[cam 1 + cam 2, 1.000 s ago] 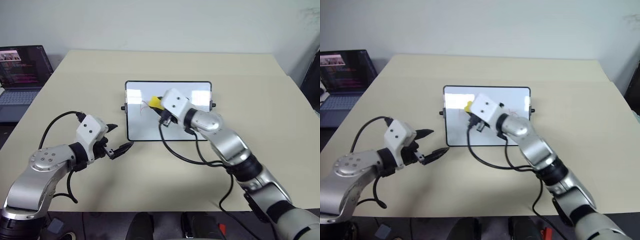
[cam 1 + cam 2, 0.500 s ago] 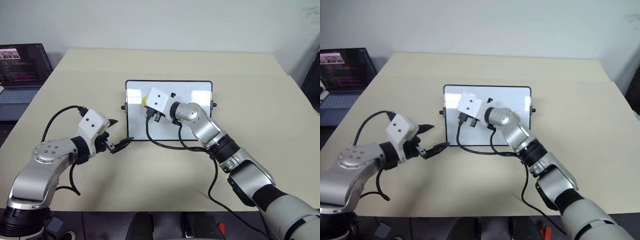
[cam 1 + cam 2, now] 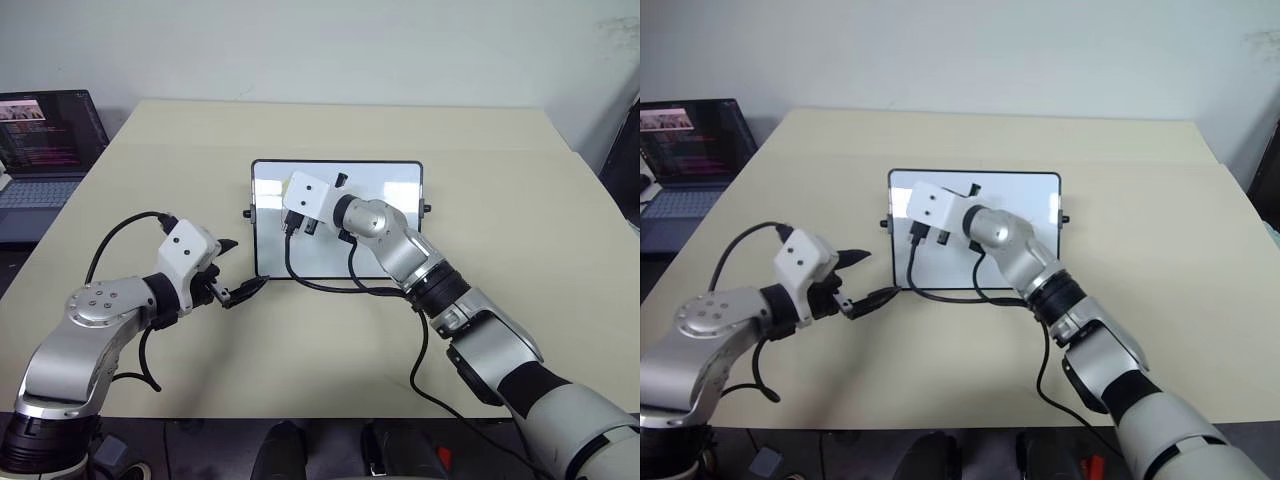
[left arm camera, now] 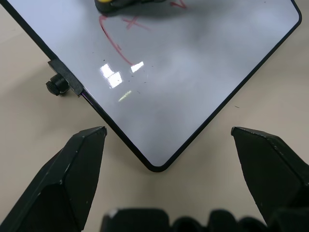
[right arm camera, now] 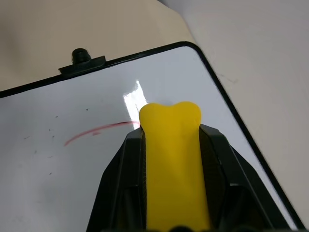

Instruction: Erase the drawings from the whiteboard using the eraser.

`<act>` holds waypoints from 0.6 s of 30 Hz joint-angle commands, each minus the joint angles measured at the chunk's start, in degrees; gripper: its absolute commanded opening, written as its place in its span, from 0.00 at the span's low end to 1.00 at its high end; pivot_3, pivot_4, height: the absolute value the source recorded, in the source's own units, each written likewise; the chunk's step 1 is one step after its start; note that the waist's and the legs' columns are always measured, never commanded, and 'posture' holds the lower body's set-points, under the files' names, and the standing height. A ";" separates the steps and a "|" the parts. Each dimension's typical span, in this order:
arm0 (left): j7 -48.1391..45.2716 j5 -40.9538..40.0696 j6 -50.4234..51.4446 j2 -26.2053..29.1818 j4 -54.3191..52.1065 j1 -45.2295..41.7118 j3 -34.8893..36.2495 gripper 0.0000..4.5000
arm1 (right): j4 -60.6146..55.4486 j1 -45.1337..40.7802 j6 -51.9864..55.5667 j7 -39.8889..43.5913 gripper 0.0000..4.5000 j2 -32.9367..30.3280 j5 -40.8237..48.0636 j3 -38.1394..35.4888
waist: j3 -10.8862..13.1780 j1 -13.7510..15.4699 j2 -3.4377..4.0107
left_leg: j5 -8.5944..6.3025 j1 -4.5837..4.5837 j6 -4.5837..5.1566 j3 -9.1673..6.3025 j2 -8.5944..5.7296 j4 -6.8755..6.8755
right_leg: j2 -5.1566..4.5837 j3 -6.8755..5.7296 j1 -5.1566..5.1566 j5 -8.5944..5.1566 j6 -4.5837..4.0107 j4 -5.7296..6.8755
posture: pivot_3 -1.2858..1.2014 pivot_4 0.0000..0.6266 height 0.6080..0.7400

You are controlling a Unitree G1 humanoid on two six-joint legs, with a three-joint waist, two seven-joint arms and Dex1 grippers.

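We hold the small yellow oblong eraser (image 5: 173, 164) clamped in our right gripper (image 5: 171, 145), over the glossy black-framed whiteboard (image 3: 390, 185) on the beige table (image 3: 520, 200), beside illegible red marker drawings (image 4: 116, 43). Our left gripper (image 4: 166, 145) stands wide apart at the board's corner.

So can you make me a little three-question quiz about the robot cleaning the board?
1. True or false: the right pincer is shut on the eraser.
2. What colour are the drawings left on the whiteboard? A green, B red, C blue.
3. Fill in: the left pincer stands ____ near the whiteboard's corner.

Key: 1 true. 2 B. 3 open.
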 commanded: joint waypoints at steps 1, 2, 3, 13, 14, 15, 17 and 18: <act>-0.38 -0.27 -0.03 0.58 -1.58 -0.54 0.77 1.00 | -2.48 1.36 1.76 7.15 0.25 0.29 -0.69 2.83 | 0.00 0.01 0.00 | 0.00 -0.01 0.00 0.00 0.00 0.01 | 0.00 -0.01 0.00 0.00 0.00 -0.01 | 0.52 0.24 1.00; -0.42 -0.25 -0.05 0.64 -1.59 -0.50 0.80 1.00 | -2.99 1.87 2.28 8.76 0.25 0.02 -0.99 3.53 | 0.00 0.01 0.00 | 0.00 -0.01 0.00 0.00 0.01 0.01 | 0.00 0.00 0.00 0.00 0.00 0.00 | 0.52 0.24 1.00; -0.35 -0.27 -0.04 0.63 -1.62 -0.34 0.96 1.00 | -3.57 2.31 2.44 9.87 0.25 -0.34 -1.37 4.11 | 0.00 -0.01 0.00 | 0.00 0.00 0.00 0.00 0.01 0.01 | 0.01 -0.01 0.00 0.00 0.00 0.00 | 0.52 0.24 1.00; -0.23 -0.19 -0.55 0.11 -2.01 0.35 0.35 1.00 | 1.46 -1.72 -3.24 -1.43 0.25 0.58 -5.34 1.27 | 0.01 -0.04 0.01 | 0.00 -0.02 0.00 -0.05 0.00 0.35 | 0.02 -0.03 0.01 0.02 -0.03 0.22 | 0.52 0.24 1.00; -0.34 -0.21 -0.66 0.07 -1.95 0.25 0.20 1.00 | 1.60 -1.60 -2.98 -0.13 0.25 0.39 -5.33 1.60 | 0.01 -0.03 0.01 | 0.00 -0.03 0.00 -0.05 0.00 0.34 | 0.02 -0.03 0.01 0.02 -0.03 0.21 | 0.52 0.24 1.00; -0.46 -0.26 -0.76 0.02 -1.91 0.14 0.11 1.00 | 1.56 -1.36 -2.56 1.02 0.25 0.32 -5.08 1.66 | 0.01 -0.03 0.01 | 0.00 -0.04 0.00 -0.06 0.00 0.33 | 0.02 -0.04 0.01 0.02 -0.03 0.19 | 0.52 0.24 1.00; -0.72 -0.21 -1.10 -0.03 -1.79 0.16 -0.09 1.00 | 0.51 -0.38 -1.32 4.41 0.25 0.01 -4.73 2.25 | 0.01 -0.01 0.01 | -0.01 -0.05 0.01 -0.05 0.01 0.31 | 0.03 -0.03 0.01 0.02 -0.03 0.15 | 0.52 0.24 1.00; -0.91 -0.22 -1.24 0.00 -1.73 0.13 -0.21 1.00 | -0.54 0.39 -0.35 7.17 0.25 -0.31 -4.52 2.94 | 0.01 -0.01 0.01 | -0.01 -0.05 0.01 -0.05 0.01 0.31 | 0.03 -0.03 0.01 0.02 -0.03 0.14 | 0.52 0.24 1.00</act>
